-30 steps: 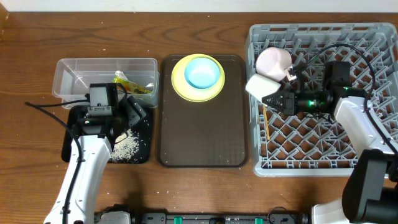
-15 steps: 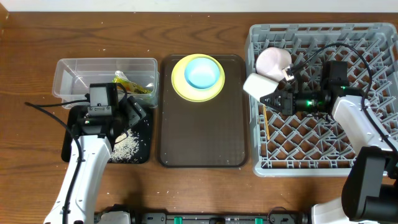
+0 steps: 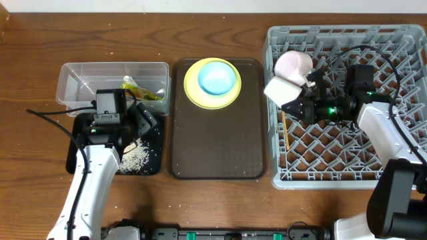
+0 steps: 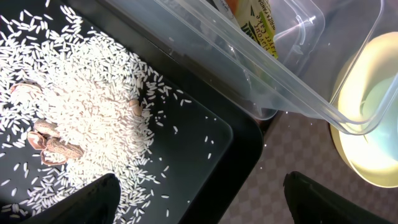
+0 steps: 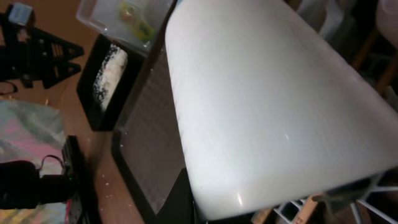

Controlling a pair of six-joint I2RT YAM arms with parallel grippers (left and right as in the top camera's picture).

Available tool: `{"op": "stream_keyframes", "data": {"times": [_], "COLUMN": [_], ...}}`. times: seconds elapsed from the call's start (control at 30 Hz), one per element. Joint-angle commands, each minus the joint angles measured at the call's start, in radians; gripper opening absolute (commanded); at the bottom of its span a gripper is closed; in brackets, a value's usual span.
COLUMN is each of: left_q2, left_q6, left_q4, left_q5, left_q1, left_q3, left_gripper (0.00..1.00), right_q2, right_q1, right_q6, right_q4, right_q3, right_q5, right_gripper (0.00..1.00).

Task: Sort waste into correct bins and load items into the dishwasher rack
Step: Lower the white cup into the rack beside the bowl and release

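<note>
overhead, the right gripper (image 3: 291,101) was pressed shut on the small white cup (image 3: 279,89), holding it tilted over the left edge of the dishwasher rack (image 3: 347,167). the cup was just beside the white bowl (image 3: 293,65), which lay on its side in the rack's back-left corner. in the right wrist view the small white cup (image 5: 267,106) filled most of the frame. the left gripper (image 3: 139,128) hung over the black tray (image 3: 72,161), its fingers (image 4: 87,199) spread wide with nothing between them. rice grains (image 4: 81,112) lay heaped in that tray with a few brown shell-like scraps (image 4: 53,149). the snack wrapper (image 3: 141,90) sat in the clear tub (image 3: 80,77) just behind the tray. the light blue bowl (image 3: 217,78) rested on the yellow plate (image 3: 190,92) at the far end of the brown serving tray (image 3: 217,147).
</note>
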Motion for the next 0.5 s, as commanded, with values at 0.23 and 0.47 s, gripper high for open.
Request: {"op": "stream_keyframes", "data": {"times": [0.23,0.47], "left_q2": [-0.006,-0.006], "left_q6": [-0.005,-0.005], "left_q4": [-0.002,-0.002], "left_q5": [-0.012,-0.012], "left_q1": [0.003,0.003], "left_q3": [-0.005,-0.005], "left_gripper": [0.87,0.87], "right_q2": [0.046,0.042], "right_q1": [0.026,0.026], "right_q6": [0.016,0.016], "right_q4": [-0.053,-0.127], "right_q3": [-0.037,-0.037], "right_q5": [0.259,0.332], "right_gripper": [0.02,0.01]}}
